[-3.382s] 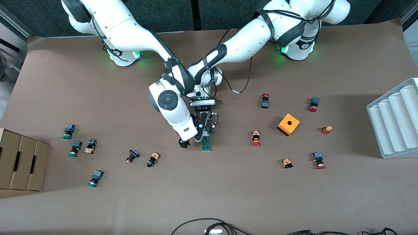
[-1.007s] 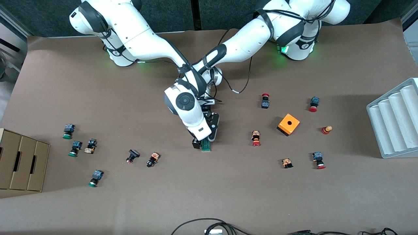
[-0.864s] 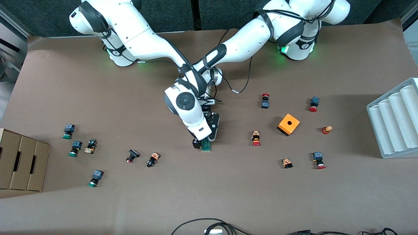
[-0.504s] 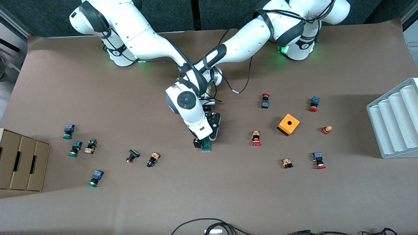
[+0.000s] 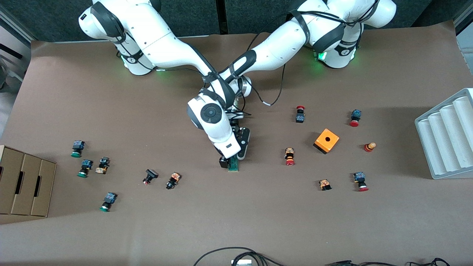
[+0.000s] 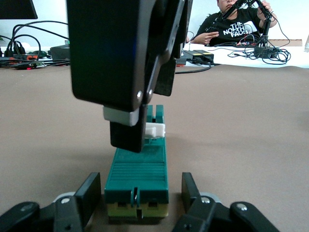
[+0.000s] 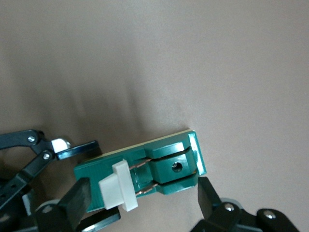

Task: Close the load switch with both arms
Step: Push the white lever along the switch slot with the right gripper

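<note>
1. Clock readings use the front view, with the load switch as the dial's centre and 12 pointing at the robots' bases. Down at 6, black cables lie on the edge of the brown worktop.
2. The load switch lies flat around the middle of the worktop, long axis running 12 to 6. It's a green block with a white tab sticking out of its top.
3. The right pincer is down over the switch and spread wide along its length. One finger is just beside the tab and looks to be touching it. The other is off the switch's end with the small hole.
4. The left pincer sits low at the switch's 12 end, spread only a bit wider than the block. Its fingers flank that end, one per side, with a thin gap showing on at least one side.
5. Out around 9 there's a scatter of green-capped push buttons, with a cardboard box at the worktop's edge.
6. Between 2 and 3 there's an orange box with a hole, red-capped push buttons around it, and a white ribbed tray at the edge.
7. Both arms come in from 12 and cross just above the switch.
</note>
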### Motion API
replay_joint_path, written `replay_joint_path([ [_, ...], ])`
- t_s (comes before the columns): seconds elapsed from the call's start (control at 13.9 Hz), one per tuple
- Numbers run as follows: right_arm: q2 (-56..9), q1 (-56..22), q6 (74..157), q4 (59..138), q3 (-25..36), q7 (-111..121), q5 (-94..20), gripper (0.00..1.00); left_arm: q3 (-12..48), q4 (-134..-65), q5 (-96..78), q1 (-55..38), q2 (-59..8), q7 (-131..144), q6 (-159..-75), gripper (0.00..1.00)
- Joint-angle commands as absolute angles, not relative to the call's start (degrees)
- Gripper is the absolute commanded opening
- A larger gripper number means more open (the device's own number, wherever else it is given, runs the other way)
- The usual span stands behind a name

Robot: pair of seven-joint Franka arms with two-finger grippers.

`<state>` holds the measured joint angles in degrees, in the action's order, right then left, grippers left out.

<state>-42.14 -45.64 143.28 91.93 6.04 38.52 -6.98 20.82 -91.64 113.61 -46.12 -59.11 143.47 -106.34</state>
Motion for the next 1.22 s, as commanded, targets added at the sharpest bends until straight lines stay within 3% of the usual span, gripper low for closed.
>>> replay_joint_path([
  [0.0,-43.33,-46.41,144.40,90.53,7.21,38.41,-7.65,0.95,20.21,-90.97,114.17,-46.58,-60.47,144.67,-105.56,0.75],
  [0.58,-43.24,-46.41,144.84,90.53,7.29,39.20,-7.38,0.74,20.21,-90.97,114.17,-46.58,-60.47,144.67,-105.56,0.71],
  [1.15,-42.89,-46.41,144.76,90.53,7.91,39.37,-7.21,0.64,20.21,-90.97,114.17,-46.58,-60.47,144.67,-105.56,0.72],
])
